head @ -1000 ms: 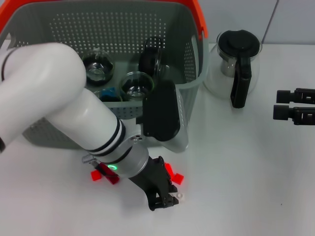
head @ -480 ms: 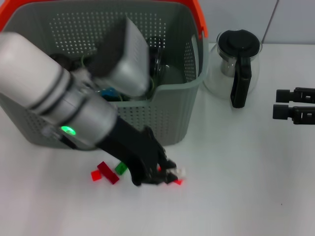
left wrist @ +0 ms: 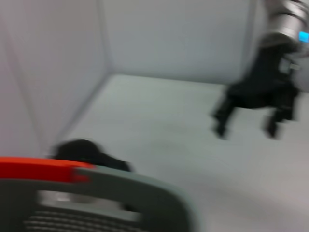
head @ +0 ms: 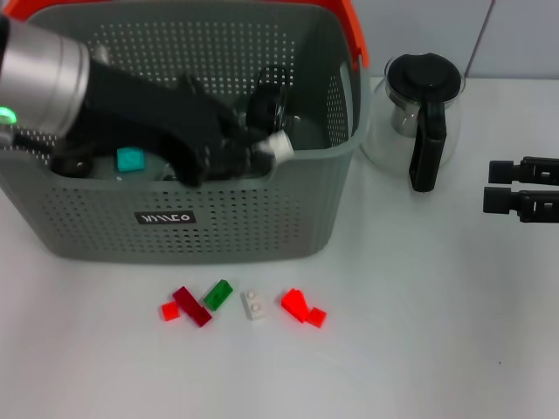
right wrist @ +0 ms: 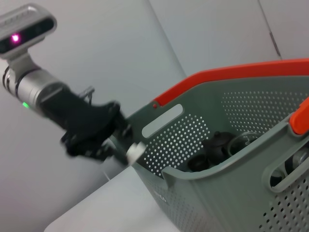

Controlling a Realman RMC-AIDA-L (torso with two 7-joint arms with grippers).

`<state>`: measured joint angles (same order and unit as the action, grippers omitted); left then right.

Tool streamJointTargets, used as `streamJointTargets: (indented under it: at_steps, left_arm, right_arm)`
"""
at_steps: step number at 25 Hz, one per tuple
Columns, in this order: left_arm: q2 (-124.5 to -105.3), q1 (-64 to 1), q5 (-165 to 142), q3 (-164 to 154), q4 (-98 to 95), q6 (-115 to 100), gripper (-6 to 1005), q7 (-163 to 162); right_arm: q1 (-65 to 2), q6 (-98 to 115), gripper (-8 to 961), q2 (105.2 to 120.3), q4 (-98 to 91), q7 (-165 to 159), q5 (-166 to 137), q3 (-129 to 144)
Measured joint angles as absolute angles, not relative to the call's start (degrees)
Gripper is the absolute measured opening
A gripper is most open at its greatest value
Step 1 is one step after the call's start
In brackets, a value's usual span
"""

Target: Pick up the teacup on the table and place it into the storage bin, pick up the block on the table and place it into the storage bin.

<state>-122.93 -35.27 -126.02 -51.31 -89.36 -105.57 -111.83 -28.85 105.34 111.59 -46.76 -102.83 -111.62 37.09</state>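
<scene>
Head view: the left gripper hangs over the open storage bin, its fingers pinched on a small white block just above the bin's front rim. Inside the bin sit a teal block and dark glassware, partly hidden by the arm. On the table in front of the bin lies a row of loose blocks: a red piece, a dark red bar, a green block, a white block on the table and two red blocks. The glass pot stands just beside the bin. The right gripper is parked at the far right, fingers parted, holding nothing.

Left wrist view: blurred; the bin's orange rim shows, with the right gripper farther off.

Right wrist view: the left gripper holds the white block beside the bin's rim; a dark teacup rests inside the bin.
</scene>
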Motion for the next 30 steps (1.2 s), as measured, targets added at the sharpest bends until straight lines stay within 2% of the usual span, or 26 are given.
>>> streamJointTargets:
  at_steps: [6, 18, 24, 30]
  left_arm:
    - [-122.10, -34.75, -130.85, -50.96, -87.71, -91.52, 185, -112.27]
    - [-122.77, -40.51, -150.97, -57.09, -65.96, -67.16, 186, -114.65]
    - [-124.32, -40.79, -156.24, -59.30, -64.52, -63.05, 186, -115.34]
    - [-124.07, -40.29, -156.75, -61.29, -64.08, -60.30, 185, -118.88]
  right_arm:
    - [-28.77, 105.48, 822, 111.66, -46.76, -102.71, -111.62, 37.09]
    - [-29.29, 105.66, 822, 111.71, -46.76, -102.82, -111.54, 37.09]
    - [-29.31, 105.64, 822, 111.71, -46.76, -102.83, -111.53, 37.09]
    - [-29.35, 105.58, 822, 111.66, -46.76, -102.83, -111.45, 37.09]
